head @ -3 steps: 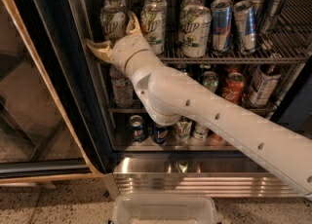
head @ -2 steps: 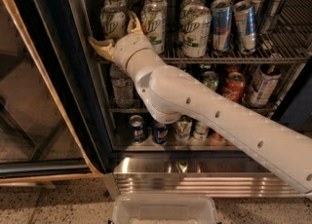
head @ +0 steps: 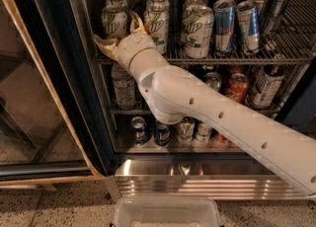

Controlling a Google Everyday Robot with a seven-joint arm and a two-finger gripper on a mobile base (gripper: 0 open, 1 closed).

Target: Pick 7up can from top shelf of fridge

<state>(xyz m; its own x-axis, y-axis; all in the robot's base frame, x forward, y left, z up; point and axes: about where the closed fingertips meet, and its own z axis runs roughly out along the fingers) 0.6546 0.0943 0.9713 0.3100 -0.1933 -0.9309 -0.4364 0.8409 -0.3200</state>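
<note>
top shelf [head: 247, 60] — jaws astride 7up can [head: 114, 22]

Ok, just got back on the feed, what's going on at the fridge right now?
The robot's arm is reaching into the open fridge, with its claw at the front left of the top shelf. The claw is open, its tan fingers spread either side of the front-left 7up can, which stands upright on the rack. It hasn't closed on the can yet, so nothing is lifted. The Red Bull cans further right are untouched.
</note>
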